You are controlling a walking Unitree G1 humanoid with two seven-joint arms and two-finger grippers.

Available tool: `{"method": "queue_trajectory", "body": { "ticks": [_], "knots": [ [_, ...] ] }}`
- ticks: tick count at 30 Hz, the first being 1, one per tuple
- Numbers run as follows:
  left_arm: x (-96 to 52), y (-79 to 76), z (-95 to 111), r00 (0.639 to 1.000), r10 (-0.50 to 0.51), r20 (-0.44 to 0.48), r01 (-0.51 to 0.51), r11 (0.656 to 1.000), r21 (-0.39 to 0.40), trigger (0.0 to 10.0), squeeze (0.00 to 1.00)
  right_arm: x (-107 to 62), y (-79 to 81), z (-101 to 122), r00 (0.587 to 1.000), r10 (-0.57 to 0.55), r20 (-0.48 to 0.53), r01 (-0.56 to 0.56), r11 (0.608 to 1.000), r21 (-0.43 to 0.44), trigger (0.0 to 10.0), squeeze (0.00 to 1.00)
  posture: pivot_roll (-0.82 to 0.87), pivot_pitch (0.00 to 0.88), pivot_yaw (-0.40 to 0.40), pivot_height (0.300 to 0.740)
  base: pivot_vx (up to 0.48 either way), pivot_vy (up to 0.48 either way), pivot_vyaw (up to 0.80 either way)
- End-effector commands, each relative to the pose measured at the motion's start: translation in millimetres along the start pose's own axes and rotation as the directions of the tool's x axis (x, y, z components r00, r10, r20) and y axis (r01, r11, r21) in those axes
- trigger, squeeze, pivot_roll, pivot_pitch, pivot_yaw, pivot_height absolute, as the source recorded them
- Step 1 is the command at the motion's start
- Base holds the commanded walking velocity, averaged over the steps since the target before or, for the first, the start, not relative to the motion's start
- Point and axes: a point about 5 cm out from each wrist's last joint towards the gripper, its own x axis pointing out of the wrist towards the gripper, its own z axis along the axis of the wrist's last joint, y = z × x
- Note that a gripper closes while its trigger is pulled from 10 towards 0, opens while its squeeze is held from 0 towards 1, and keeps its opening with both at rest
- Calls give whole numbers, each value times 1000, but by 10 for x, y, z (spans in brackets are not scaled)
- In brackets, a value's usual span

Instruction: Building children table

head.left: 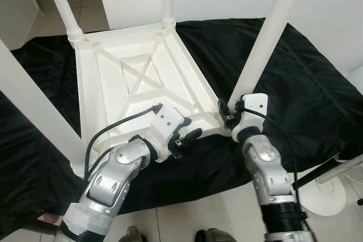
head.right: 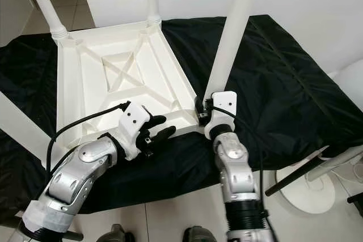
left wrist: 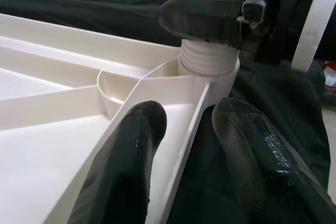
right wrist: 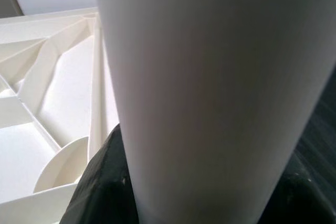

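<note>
The white tabletop (head.left: 136, 83) lies upside down on the black cloth (head.left: 306, 83), legs up. Right gripper (head.left: 229, 113) clamps the near-corner leg (head.left: 266, 43) at its base, likely screwing it in. Left gripper (head.left: 184, 138), fingers parted, straddles the tabletop's rim beside it. Next: keep twisting until seated.

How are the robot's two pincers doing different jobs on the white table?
The right pincer is clamped around the base of a table leg; the left pincer is open, its fingers straddling the edge of the upturned tabletop. Both have black fingers and work at the same corner.
</note>
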Motion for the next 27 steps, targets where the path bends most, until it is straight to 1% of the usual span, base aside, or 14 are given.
{"method": "queue_trajectory", "body": {
  "ticks": [1,5,6,8,9,13,14,17,18,19,21,24,25,27],
  "knots": [
    [-19,34,-25,1000,30,-6,-30,1000,-1,10000,0,-13,97,-37,1000,-7,-27,8,999,40,10000,0,-81,63,17,740,0,0,0],
    [-18,65,-15,999,37,-5,-37,999,5,10000,0,-1,142,-4,999,30,-14,-29,999,39,10000,0,-82,65,21,740,0,0,0],
    [-15,76,-6,999,38,-3,-38,999,8,10000,0,2,117,13,1000,16,-8,-16,999,37,10000,494,-81,63,21,740,0,0,0],
    [-12,84,0,999,39,-1,-39,999,10,10000,0,4,100,25,1000,5,-4,-5,999,34,10000,494,-81,63,21,740,0,0,0],
    [-7,95,6,999,41,1,-41,999,10,10000,0,2,94,42,1000,16,7,-17,999,40,10000,1000,-81,63,21,740,0,0,0],
    [3,112,17,999,45,4,-45,999,11,10000,0,-13,75,77,1000,11,25,-12,1000,16,10000,1000,-83,64,27,740,0,0,0],
    [8,114,22,999,45,7,-46,999,13,10000,0,-23,50,78,1000,-1,22,2,1000,-10,10000,1000,-84,60,29,740,0,0,0],
    [19,118,28,999,48,7,-48,999,24,10000,0,-35,3,67,1000,-5,12,6,999,-36,10000,1000,-82,59,29,740,0,0,0],
    [21,117,24,999,46,3,-46,998,34,10000,0,-39,-16,65,1000,-2,12,3,999,-48,10000,639,-81,58,28,740,0,0,0],
    [19,113,21,999,41,1,-41,998,36,10000,0,-40,-40,69,999,27,18,-26,998,-51,10000,0,-82,58,28,740,0,0,0],
    [16,110,19,999,37,1,-37,999,37,10000,0,-41,-54,74,999,48,22,-47,997,-53,10000,0,-82,58,28,740,0,0,0],
    [-6,104,18,1000,27,3,-27,999,34,10000,0,-68,-113,159,971,228,72,-223,972,-73,10000,0,-84,59,31,740,0,0,0],
    [-6,104,18,1000,27,3,-27,999,34,10000,0,-68,-113,159,971,228,72,-223,972,-73,10000,0,-84,59,31,740,0,0,0],
    [-11,99,18,1000,23,3,-23,999,33,10000,0,-77,-156,203,952,296,83,-289,954,-84,10000,0,-88,62,31,740,0,0,0]
  ]
}}
